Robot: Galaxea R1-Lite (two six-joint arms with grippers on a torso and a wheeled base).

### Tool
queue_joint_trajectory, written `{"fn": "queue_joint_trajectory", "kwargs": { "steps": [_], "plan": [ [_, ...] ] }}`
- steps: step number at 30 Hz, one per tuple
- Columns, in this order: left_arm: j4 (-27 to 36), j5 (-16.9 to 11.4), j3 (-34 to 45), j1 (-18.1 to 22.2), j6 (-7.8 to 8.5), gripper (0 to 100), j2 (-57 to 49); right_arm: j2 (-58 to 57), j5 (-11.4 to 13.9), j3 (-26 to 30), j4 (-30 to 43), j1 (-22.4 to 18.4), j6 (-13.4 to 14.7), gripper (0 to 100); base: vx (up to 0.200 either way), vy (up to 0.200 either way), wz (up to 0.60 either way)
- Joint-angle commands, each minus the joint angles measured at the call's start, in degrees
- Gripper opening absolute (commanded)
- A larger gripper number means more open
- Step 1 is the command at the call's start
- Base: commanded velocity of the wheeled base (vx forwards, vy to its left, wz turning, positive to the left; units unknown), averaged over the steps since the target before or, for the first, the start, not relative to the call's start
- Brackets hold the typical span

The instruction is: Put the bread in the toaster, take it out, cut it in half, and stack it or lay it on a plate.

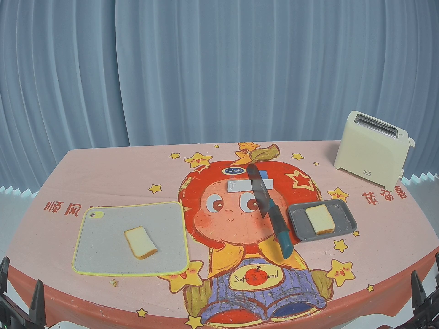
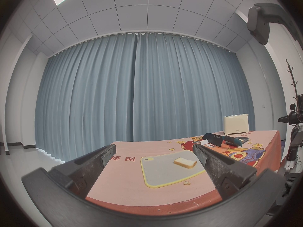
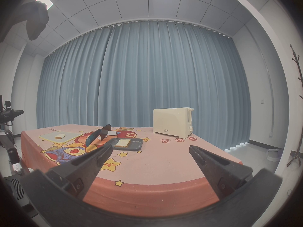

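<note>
One piece of bread [image 1: 141,242] lies on the grey, yellow-rimmed cutting board [image 1: 105,257] at the table's left. A second piece of bread [image 1: 320,219] rests on a grey plate [image 1: 344,215] to the right. A knife [image 1: 270,211] with a teal handle lies between them, its blade pointing away. The cream toaster [image 1: 372,148] stands at the back right, slots empty. My left gripper [image 2: 154,161] hangs open above the front left edge of the table, off the board [image 2: 157,174]. My right gripper [image 3: 151,164] is open before the front right edge, well short of the plate [image 3: 137,144] and toaster [image 3: 173,122].
A crumb [image 1: 113,282] lies just in front of the board. A white and blue card [image 1: 249,184] sits under the knife's blade at the table's middle. A blue curtain [image 1: 219,60] closes off the back. Bare tablecloth [image 1: 137,170] stretches across the back left.
</note>
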Motion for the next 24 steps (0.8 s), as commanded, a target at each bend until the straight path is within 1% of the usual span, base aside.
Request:
{"fn": "queue_joint_trajectory", "kwargs": {
  "steps": [1,6,7,8,9,11,12,13,14,15,18,21,24],
  "plan": [
    [-0.47,-0.26,1.01,0.06,0.09,100,1.95,-0.93,0.02,0.99,-0.03,0.01,-0.01,100,0.0,0.0,0.0],
    [-1.62,-1.57,1.01,-0.02,0.0,100,3.01,-0.93,0.02,0.99,-0.03,0.01,-0.01,100,0.0,0.0,0.0],
    [-1.7,-2.98,0.4,-0.02,0.09,100,4.15,-0.93,0.02,0.99,-0.03,0.01,-0.01,100,0.0,0.0,0.0],
    [-1.7,-3.24,0.31,-0.02,0.17,100,4.33,-0.93,0.02,0.99,-0.03,0.01,-0.01,100,0.0,0.0,0.0],
    [-0.83,-4.47,-0.83,-0.02,0.26,100,4.76,-0.93,0.02,0.99,-0.03,0.01,-0.01,100,0.0,0.0,0.0],
    [0.67,-5.35,-2.24,-0.11,0.61,100,5.12,-0.93,0.02,0.99,-0.03,0.01,-0.01,100,0.0,0.0,0.0],
    [2.34,-6.41,-3.65,-0.11,0.96,100,5.73,-0.93,0.02,0.99,-0.03,0.01,-0.01,100,0.0,0.0,0.0],
    [2.95,-6.67,-4.09,-0.11,1.05,100,5.91,-0.93,0.02,0.99,-0.03,0.01,-0.01,100,0.0,0.0,0.0],
    [6.47,-8.08,-6.72,-0.02,1.49,100,7.14,-0.93,0.02,0.99,-0.03,0.01,-0.01,100,0.0,0.0,0.0],
    [8.05,-8.69,-7.78,-0.02,1.67,100,7.23,-0.93,0.02,0.99,-0.03,0.01,-0.01,100,0.0,0.0,0.0],
    [12.18,-9.48,-9.97,-0.11,2.02,100,6.87,-0.93,0.02,0.99,-0.03,0.01,-0.01,100,0.0,0.0,0.0],
    [13.59,-9.48,-11.12,-0.29,2.02,100,6.96,-0.93,0.02,0.99,-0.03,0.01,-0.01,100,0.0,0.0,0.0],
    [13.68,-9.31,-12.44,-0.29,2.55,100,8.28,-0.93,0.02,0.99,-0.03,0.01,-0.01,100,0.0,0.0,0.0]
  ]
}}
